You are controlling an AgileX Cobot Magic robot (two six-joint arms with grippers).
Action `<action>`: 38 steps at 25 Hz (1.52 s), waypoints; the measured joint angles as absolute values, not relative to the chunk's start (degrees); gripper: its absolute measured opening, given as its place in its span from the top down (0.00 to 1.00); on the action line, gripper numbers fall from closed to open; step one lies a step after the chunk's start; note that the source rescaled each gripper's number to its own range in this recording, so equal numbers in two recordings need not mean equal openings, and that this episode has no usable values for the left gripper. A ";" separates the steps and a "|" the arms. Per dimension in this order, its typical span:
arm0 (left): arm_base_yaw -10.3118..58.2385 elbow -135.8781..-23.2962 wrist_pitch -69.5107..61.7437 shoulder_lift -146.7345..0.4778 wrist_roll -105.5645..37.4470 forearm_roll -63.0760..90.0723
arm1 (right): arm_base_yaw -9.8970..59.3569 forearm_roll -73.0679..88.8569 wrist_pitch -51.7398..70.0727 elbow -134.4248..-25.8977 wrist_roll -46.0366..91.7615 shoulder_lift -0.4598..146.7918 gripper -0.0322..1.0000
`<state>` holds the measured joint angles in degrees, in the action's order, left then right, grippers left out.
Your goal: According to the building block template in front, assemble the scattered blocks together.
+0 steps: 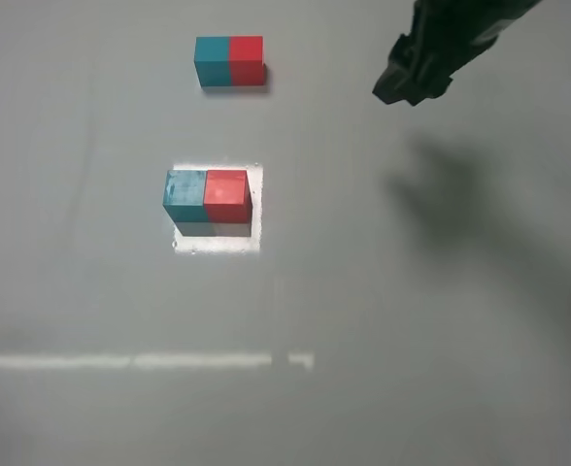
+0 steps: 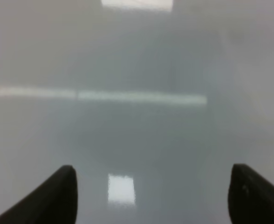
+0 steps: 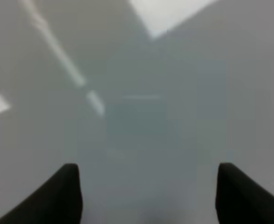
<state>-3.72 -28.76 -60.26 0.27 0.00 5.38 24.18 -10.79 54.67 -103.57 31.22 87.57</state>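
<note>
The building block template [image 1: 229,61] lies at the far middle of the table, teal half left, red half right. The loose teal cube [image 1: 184,194] and the loose red cube [image 1: 227,195] stand side by side and touching inside a white patch of reflected light. My right gripper [image 1: 410,83] hangs above the table at the far right, away from the cubes. In the right wrist view its fingers [image 3: 58,196] are spread and hold nothing. My left gripper [image 2: 151,196] is outside the exterior view. Its fingers [image 2: 53,198] are apart over bare table.
A white streak of reflected light runs across the near left of the table. The right arm's shadow [image 1: 460,209] falls on the right side. Both wrist views are blurred and show only grey table and light reflections.
</note>
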 joint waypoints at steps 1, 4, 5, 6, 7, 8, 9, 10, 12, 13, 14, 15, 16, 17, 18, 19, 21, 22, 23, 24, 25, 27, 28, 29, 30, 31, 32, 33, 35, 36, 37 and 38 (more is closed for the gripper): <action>-3.72 -28.76 -60.26 0.27 0.00 5.38 | 19.45 -11.06 55.01 -102.38 28.93 86.56 0.02; -3.72 -28.76 -60.26 0.27 0.00 5.38 | 7.14 -11.93 55.86 -97.02 25.28 82.39 0.02; -3.72 -28.76 -60.26 0.27 0.00 5.38 | 3.45 -12.22 56.00 -94.37 24.04 80.32 0.02; -3.72 -28.76 -60.26 0.27 0.00 5.38 | 0.77 -12.57 55.93 -91.43 22.52 78.32 0.02; -3.72 -28.76 -60.26 0.27 0.00 5.38 | -1.93 -12.63 55.49 -88.73 21.53 75.57 0.02; -3.72 -28.76 -60.26 0.27 0.00 5.38 | -3.98 -12.73 54.34 -85.24 20.96 72.48 0.02; -3.72 -28.76 -60.26 0.27 0.00 5.38 | -5.35 -12.77 52.79 -81.61 20.74 69.18 0.02; -3.72 -28.76 -60.26 0.27 0.00 5.38 | -5.96 -12.85 50.46 -78.56 20.55 66.25 0.02; -3.72 -28.76 -60.26 0.27 0.00 5.38 | -6.25 -11.94 45.96 -71.67 20.27 58.79 0.02; -3.72 -28.76 -60.26 0.27 0.00 5.38 | -6.25 -11.08 44.78 -68.50 20.12 55.60 0.02; -3.72 -28.76 -60.26 0.27 0.00 5.38 | -6.25 -10.56 43.82 -65.91 19.52 51.81 0.02; -3.72 -28.76 -60.26 0.27 0.00 5.38 | -6.25 -10.50 43.47 -62.77 18.64 48.06 0.02; -3.72 -28.76 -60.26 0.27 0.00 5.38 | -6.25 -10.50 43.21 -59.60 17.72 44.29 0.02; -3.72 -28.76 -60.21 0.27 0.00 5.38 | -6.25 -10.50 43.07 -57.00 16.73 41.23 0.02; -3.72 -28.76 -60.21 0.27 0.00 5.38 | -6.25 -10.34 43.06 -53.96 15.99 37.64 0.02; -3.72 -28.76 -60.25 0.27 0.00 5.38 | -6.25 -9.56 43.00 -51.06 15.28 34.07 0.02; -3.72 -28.76 -60.25 0.27 0.00 5.38 | -6.25 -7.28 43.08 -46.36 14.08 27.82 0.02; -3.72 -28.76 -60.25 0.27 0.00 5.38 | -6.25 -6.21 43.26 -44.11 13.60 24.63 0.02; -3.72 -28.76 -60.25 0.27 0.00 5.38 | -6.25 -4.89 43.55 -42.05 13.21 21.66 0.02; -3.72 -28.76 -60.25 0.27 0.00 5.38 | -6.25 -3.30 44.08 -40.20 12.95 19.28 0.02; -3.72 -28.76 -60.25 0.27 0.00 5.38 | -6.25 -1.71 45.11 -38.78 12.69 16.59 0.02; -3.72 -28.76 -60.25 0.27 0.00 5.38 | -5.85 1.04 46.55 -35.59 12.03 11.63 0.02; -3.72 -28.76 -60.25 0.27 0.00 5.38 | -5.56 1.84 46.99 -34.49 11.67 9.83 0.02; -3.72 -28.76 -60.25 0.27 0.00 5.38 | -5.42 2.19 47.30 -33.46 11.52 8.00 0.02; -3.72 -28.76 -60.25 0.27 0.00 5.38 | -5.34 2.39 47.83 -32.74 11.26 6.54 0.02; -3.72 -28.76 -60.25 0.27 0.00 5.38 | -5.34 2.47 48.44 -32.23 11.04 5.63 0.02; -3.72 -28.76 -60.25 0.27 0.00 5.38 | -5.34 2.69 49.53 -32.00 10.78 4.92 0.02; -3.72 -28.76 -60.25 0.27 0.00 5.38 | -5.34 2.99 50.72 -31.77 10.44 4.57 0.02; -3.72 -28.76 -60.25 0.27 0.00 5.38 | -5.28 3.91 53.13 -31.65 10.19 4.50 0.02; -3.72 -28.76 -60.25 0.27 0.00 5.38 | -5.07 4.17 54.04 -31.65 9.77 4.50 0.02; -3.72 -28.76 -60.25 0.27 0.00 5.38 | -4.54 4.22 54.60 -31.65 8.47 4.50 0.02; -3.72 -28.76 -60.25 0.27 0.00 5.38 | -3.93 4.10 54.73 -31.56 6.89 4.50 0.02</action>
